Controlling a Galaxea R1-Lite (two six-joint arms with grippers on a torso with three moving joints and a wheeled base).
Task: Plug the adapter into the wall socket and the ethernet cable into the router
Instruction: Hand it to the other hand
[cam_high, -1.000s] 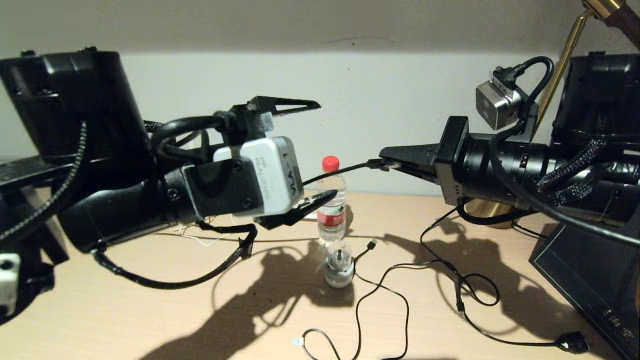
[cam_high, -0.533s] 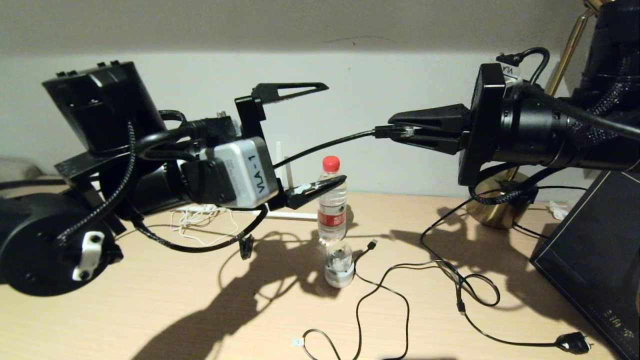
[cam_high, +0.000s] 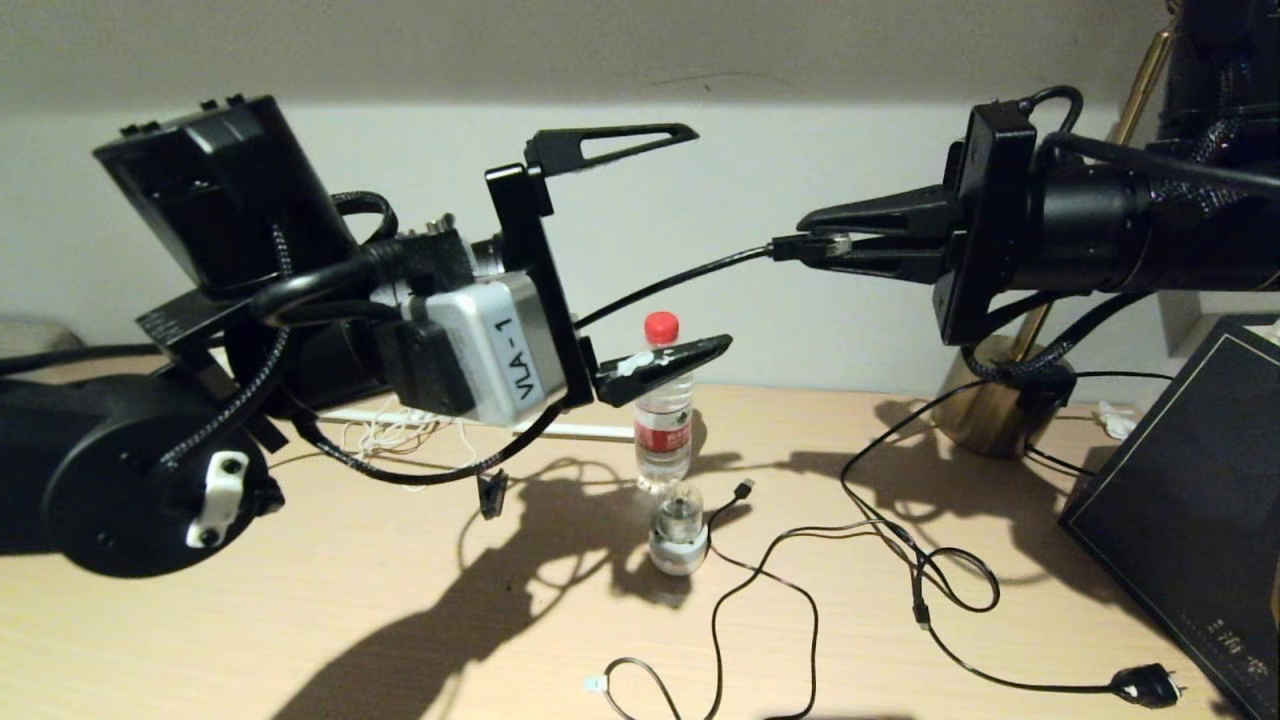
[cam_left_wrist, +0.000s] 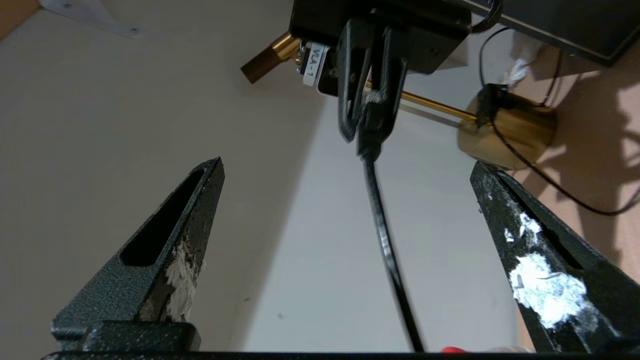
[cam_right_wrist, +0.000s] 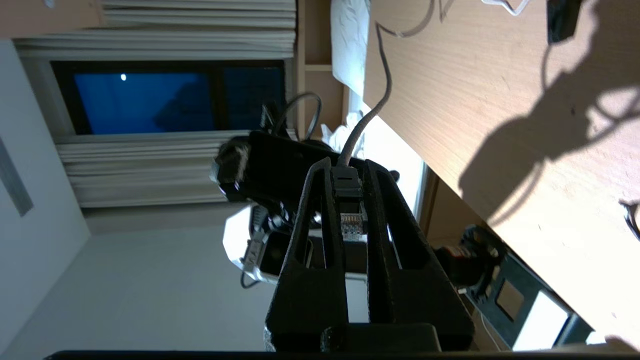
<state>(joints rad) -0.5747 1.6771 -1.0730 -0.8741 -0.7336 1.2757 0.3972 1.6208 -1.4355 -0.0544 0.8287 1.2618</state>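
Right gripper (cam_high: 815, 243) raised at two o'clock of the head view, fingers pinched tight on the clear plug of the ethernet cable (cam_high: 660, 282); plug contacts visible between the fingers (cam_right_wrist: 352, 224) in the right wrist view. Black cable running from that plug down toward nine o'clock, passing behind the left gripper (cam_high: 690, 240) and out of sight there. Left gripper held in the air at about ten o'clock of centre, fingers spread wide apart, one high and one low, clamping nothing; cable seen between the two spread fingers (cam_left_wrist: 177, 240) in the left wrist view without touching either.

On the table (cam_high: 300, 620), at six o'clock of the raised grippers: red-capped water bottle (cam_high: 664, 400) upright, with a clear-domed round gadget (cam_high: 679, 530) just in front of it. Thin black cables (cam_high: 800, 590) looped over the wood toward five o'clock, one ending in a black mains plug (cam_high: 1140, 685). Tangle of thin white cord (cam_high: 400, 440) at nine o'clock of the bottle, beside a thin white stick (cam_high: 590, 431) lying flat. Brass lamp base (cam_high: 990, 410) at three o'clock; dark flat box (cam_high: 1190, 520) at four o'clock. Adapter, wall socket and router body not identifiable.
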